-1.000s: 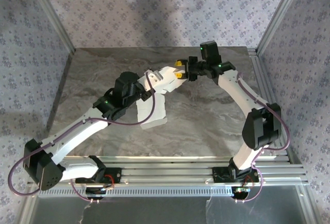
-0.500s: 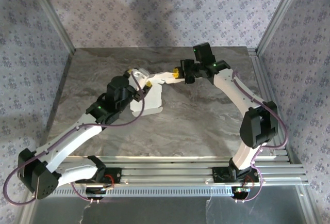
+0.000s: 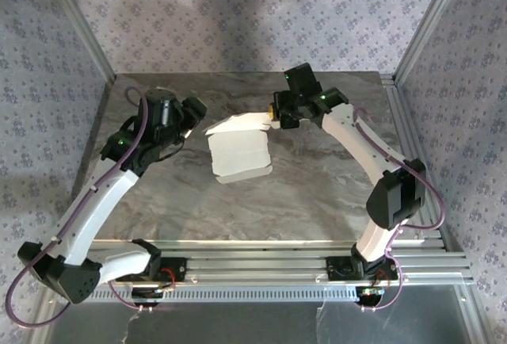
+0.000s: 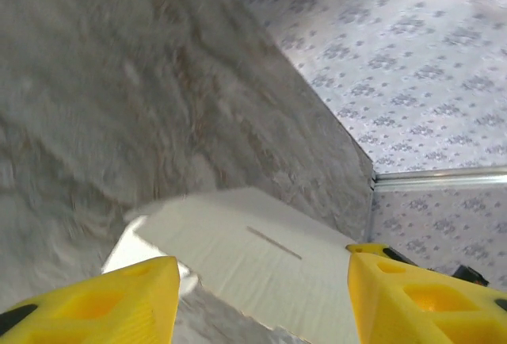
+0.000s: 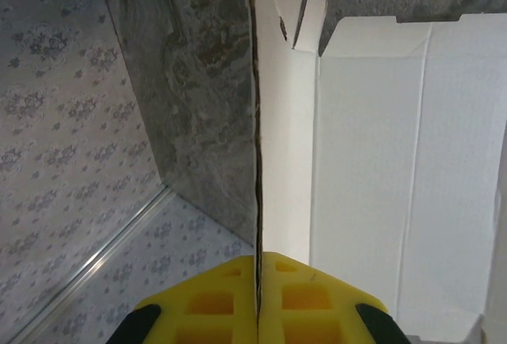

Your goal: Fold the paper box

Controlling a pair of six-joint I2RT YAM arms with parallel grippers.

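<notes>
Grey marbled table point(image 3: 317, 185), floral-patterned walls point(image 3: 238, 11); white thin-card paper box point(image 3: 240, 154).
Flap edge clamped in right gripper point(image 5: 257, 261); left gripper point(image 4: 261, 265) jaws apart.

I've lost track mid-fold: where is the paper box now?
The paper box lies centrally on the table in the top view, its far flap pinched by the right pincer, the open left pincer apart on its left.
</notes>
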